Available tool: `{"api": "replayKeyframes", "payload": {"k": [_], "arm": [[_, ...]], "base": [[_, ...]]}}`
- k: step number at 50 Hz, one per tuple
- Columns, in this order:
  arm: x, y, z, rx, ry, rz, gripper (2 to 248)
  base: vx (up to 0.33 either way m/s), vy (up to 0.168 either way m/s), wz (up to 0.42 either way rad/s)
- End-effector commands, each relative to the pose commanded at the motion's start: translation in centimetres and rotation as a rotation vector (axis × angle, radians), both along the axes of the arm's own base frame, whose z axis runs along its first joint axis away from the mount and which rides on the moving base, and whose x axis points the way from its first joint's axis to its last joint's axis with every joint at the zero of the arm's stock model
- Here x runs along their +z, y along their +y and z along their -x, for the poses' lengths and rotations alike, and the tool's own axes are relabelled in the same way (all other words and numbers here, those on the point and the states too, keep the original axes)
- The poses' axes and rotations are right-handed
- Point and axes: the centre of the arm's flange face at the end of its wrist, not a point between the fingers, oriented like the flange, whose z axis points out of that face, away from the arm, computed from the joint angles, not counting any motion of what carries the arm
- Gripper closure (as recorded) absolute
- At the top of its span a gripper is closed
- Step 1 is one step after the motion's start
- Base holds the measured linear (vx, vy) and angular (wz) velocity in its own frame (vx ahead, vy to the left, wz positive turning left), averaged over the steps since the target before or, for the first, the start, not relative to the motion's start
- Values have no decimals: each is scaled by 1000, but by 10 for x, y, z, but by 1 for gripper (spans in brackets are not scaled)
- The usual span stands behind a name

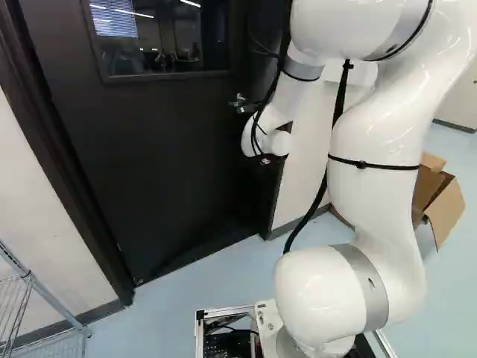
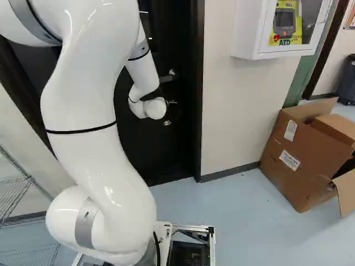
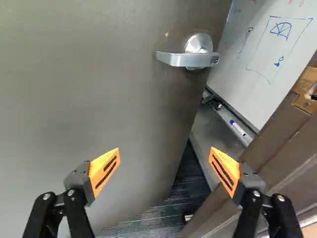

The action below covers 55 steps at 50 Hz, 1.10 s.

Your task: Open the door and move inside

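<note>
The dark door [image 1: 164, 149] fills much of the left base view, with a window in its upper part. In the wrist view the door [image 3: 89, 89] stands ajar, a gap between its edge and the door frame [image 3: 267, 153]. Its silver lever handle [image 3: 185, 58] is ahead of the gripper [image 3: 164, 156], untouched. The two orange-padded fingers are wide apart with nothing between them, one before the door's face, the other on the frame's side. In both base views the arm's white wrist [image 2: 152, 108] is close to the door and largely hides the gripper.
Through the gap show a whiteboard [image 3: 272, 54], its tray with a marker [image 3: 237, 128] and dark flooring. Right of the doorway are a wall, a white AED cabinet [image 2: 280, 27] and an open cardboard box [image 2: 305, 158]. A wire rack [image 1: 33, 298] stands left of the door.
</note>
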Motion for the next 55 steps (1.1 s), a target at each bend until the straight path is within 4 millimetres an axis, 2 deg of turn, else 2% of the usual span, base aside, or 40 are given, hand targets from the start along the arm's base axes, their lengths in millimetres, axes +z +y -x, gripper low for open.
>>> {"api": "replayKeyframes", "payload": {"k": [55], "arm": [[3,-11,113,-146,49,-62,3]], "base": [[0,0,0]]}}
